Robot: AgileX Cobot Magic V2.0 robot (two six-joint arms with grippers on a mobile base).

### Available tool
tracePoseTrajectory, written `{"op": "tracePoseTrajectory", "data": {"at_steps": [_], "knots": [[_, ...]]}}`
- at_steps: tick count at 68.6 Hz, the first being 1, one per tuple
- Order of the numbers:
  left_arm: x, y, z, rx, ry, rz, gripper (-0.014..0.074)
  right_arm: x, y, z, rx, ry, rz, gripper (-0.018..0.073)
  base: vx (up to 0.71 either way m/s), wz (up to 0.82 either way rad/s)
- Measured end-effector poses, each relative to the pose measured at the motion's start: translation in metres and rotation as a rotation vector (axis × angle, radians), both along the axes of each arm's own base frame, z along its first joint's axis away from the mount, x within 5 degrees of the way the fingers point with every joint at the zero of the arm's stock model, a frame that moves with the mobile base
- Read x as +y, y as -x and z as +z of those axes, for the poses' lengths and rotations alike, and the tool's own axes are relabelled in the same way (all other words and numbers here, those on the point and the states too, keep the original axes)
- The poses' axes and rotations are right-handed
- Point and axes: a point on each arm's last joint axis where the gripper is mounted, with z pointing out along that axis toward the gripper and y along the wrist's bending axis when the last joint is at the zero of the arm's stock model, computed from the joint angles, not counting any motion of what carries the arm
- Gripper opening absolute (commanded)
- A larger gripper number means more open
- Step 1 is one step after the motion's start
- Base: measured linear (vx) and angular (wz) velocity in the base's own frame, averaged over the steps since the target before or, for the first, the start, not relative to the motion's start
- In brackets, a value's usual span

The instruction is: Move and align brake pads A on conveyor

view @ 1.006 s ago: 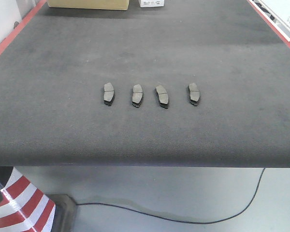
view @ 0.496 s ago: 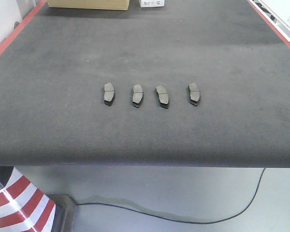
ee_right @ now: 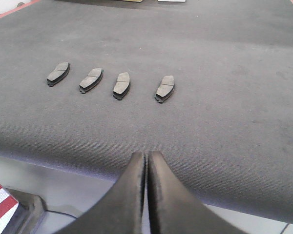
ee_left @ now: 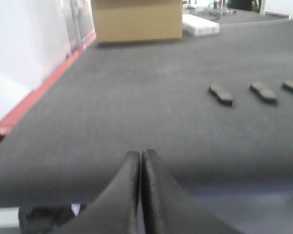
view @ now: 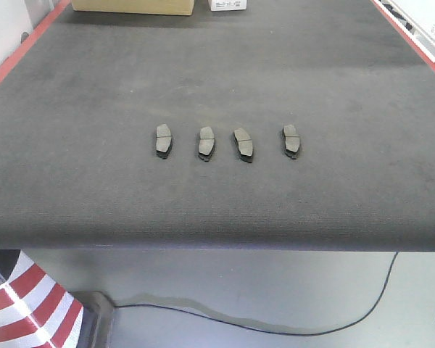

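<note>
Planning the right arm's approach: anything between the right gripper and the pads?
Nothing visible. The right gripper, shut, hangs off the near edge of the conveyor; only bare belt lies between it and the row of four pads. The box sits at the far end, behind the pads.

Four dark grey curved pads [view: 225, 142] lying flat in a row across the belt [view: 94, 188], each with a centre groove, long axes pointing up the belt (third from left slightly skewed). Unevenly spaced, none touching, nearer the front edge than the far end. Belt dark grey, ribbed, red-edged.
</note>
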Motion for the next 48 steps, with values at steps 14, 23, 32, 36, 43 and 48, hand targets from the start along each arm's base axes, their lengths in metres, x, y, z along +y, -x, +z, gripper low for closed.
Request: {"op": "tracePoseTrajectory", "data": {"at_steps": [14, 23, 32, 36, 43, 48], "knots": [[0.0003, -0.0002, 0.001, -0.018, 0.0, 0.004, -0.0006, 0.0, 0.0, 0.0, 0.0, 0.0, 0.0, -0.0009, 0.0, 0.0], [0.0004, -0.0002, 0.0008, -0.017, 0.0, 0.007, -0.0006, 0.0, 0.0, 0.0, 0.0, 0.0, 0.0, -0.0009, 0.0, 0.0], [0.0004, -0.0002, 0.0008, -0.017, 0.0, 0.007, -0.0006, 0.0, 0.0, 0.0, 0.0, 0.0, 0.0, -0.0009, 0.0, 0.0], [0.0004, -0.0002, 0.0008, -0.017, 0.0, 0.007, -0.0006, 0.0, 0.0, 0.0, 0.0, 0.0, 0.0, -0.0009, 0.0, 0.0], [0.0004, -0.0002, 0.0008, -0.017, 0.0, 0.007, -0.0006, 0.0, 0.0, 0.0, 0.0, 0.0, 0.0, -0.0009, 0.0, 0.0], [0.0004, -0.0002, 0.0008, -0.017, 0.0, 0.007, -0.0006, 0.0, 0.0, 0.0, 0.0, 0.0, 0.0, -0.0009, 0.0, 0.0]]}}
